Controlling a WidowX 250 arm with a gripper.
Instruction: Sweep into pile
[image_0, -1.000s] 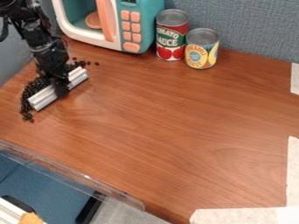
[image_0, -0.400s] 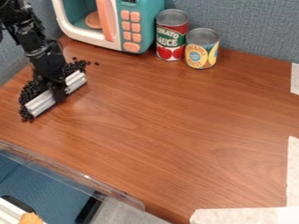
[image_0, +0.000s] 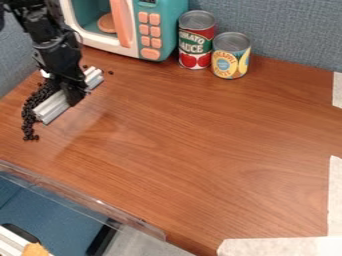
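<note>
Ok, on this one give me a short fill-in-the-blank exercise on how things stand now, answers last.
In the picture, most of the small black beads lie to the ____ of the bar held by the gripper.
Exactly ____ cans stand beside the toy microwave.
In height, the can nearest the microwave is ____ than the other.

Missing words: left; two; taller.

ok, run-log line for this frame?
sweep | black end effector: holding silver ridged bar | small black beads: spread along bar's image-left side, some stray
</note>
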